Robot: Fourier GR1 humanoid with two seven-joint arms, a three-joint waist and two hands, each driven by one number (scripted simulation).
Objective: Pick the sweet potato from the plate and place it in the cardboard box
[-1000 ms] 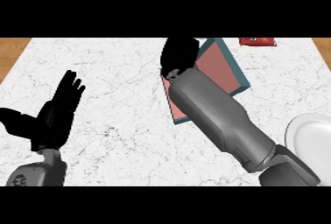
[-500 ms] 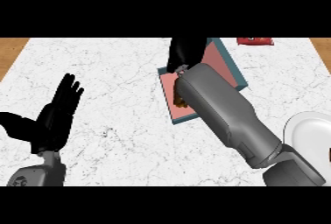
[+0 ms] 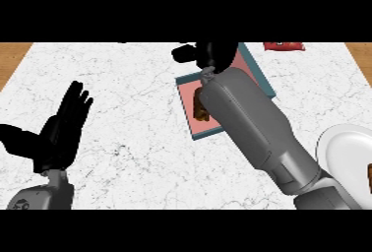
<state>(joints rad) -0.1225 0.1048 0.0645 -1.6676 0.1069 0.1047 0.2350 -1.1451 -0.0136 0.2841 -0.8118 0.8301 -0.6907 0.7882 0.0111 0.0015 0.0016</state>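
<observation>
The cardboard box has a pink floor and a teal rim and sits at the top middle of the marble counter. A brown sweet potato lies inside it near the left wall, partly hidden by my right forearm. Beyond the potato, my right hand hangs over the box's far end with its thumb spread to the left, holding nothing. The white plate sits at the right edge. Low on the left, my left hand rests open with its fingers up.
A red object lies at the counter's far edge, right of the box. A brown bit shows on the plate at the view's right border. Wooden floor shows past the counter's top corners.
The sweet potato, unseen a second ago, now lies in the box beside my right forearm. My right hand has shifted slightly farther over the box. The left hand has barely moved.
</observation>
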